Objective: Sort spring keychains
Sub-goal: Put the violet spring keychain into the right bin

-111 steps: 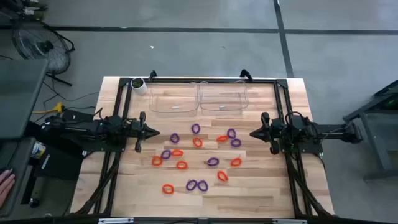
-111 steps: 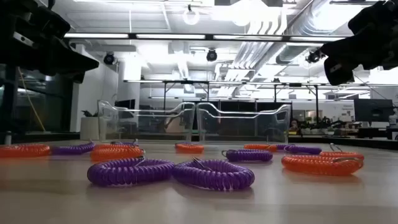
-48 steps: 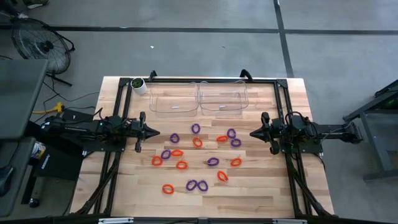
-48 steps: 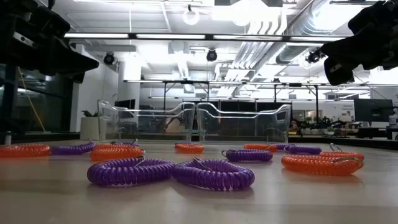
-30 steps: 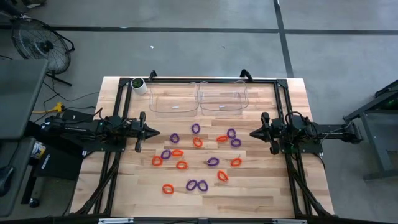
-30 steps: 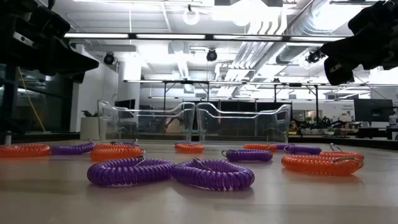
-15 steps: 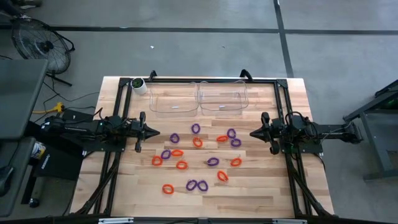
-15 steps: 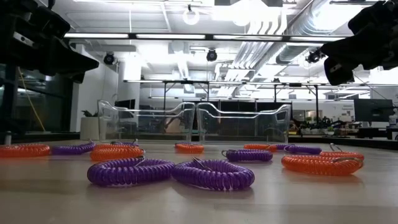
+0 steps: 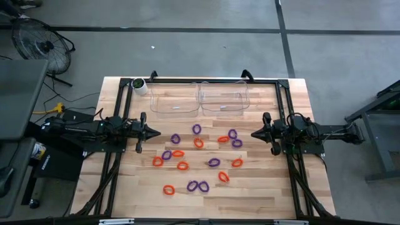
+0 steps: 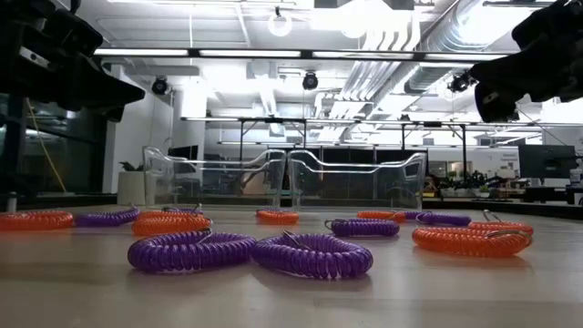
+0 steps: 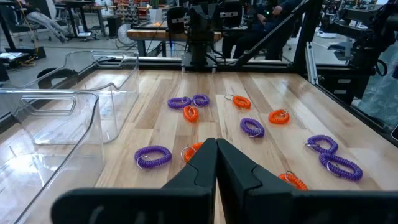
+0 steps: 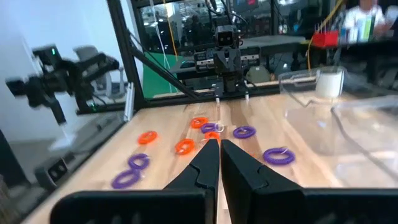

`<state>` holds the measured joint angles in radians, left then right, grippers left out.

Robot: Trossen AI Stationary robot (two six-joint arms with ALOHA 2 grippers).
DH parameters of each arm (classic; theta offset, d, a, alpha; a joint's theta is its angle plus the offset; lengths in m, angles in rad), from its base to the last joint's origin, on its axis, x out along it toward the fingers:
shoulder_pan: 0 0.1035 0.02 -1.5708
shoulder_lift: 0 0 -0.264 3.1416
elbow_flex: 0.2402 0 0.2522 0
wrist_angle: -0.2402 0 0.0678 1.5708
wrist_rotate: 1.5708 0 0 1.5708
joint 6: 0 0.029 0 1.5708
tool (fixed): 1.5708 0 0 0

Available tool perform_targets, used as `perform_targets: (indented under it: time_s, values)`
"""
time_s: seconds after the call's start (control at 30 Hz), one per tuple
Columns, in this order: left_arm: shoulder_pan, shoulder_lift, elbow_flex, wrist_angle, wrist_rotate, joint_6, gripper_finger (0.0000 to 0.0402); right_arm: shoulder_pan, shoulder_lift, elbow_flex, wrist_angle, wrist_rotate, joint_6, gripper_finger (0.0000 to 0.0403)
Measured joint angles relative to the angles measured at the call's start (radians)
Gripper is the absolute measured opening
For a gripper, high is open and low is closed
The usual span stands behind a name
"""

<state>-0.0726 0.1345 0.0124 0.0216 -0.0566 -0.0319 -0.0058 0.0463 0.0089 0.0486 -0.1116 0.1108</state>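
Both arms level (fingers (image 11: 214,163) closed)

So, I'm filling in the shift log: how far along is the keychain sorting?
Nothing is sorted yet: both clear bins look empty. Nothing is in hand; the left gripper and right gripper are shut, holding nothing, at the table's sides. All the spring keychains, orange and purple, remain scattered on the table.

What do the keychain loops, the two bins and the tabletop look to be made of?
Spring keychains: probably glossy plastic cord, tightly coiled, with light catching each turn. Bins: clear, rigid-looking plastic; the room shows through their walls. Tabletop: pale wood in joined strips, with visible grain and a smooth, faintly shiny finish.
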Motion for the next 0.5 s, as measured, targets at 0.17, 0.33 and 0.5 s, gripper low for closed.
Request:
perform_targets:
  time_s: [0.17,0.33,0.5]
  values:
    - [0.000,0.000,0.000,0.000,0.000,0.000,0.0003,0.000,0.000,0.000,0.000,0.000,-0.127,0.0012]
    - [0.000,0.000,0.000,0.000,0.000,0.000,0.0003,0.000,0.000,0.000,-0.002,0.023,-0.112,0.0012]
    - [0.000,0.000,0.000,0.000,0.000,0.000,0.0003,0.000,0.000,0.000,0.001,0.058,-0.112,0.0012]
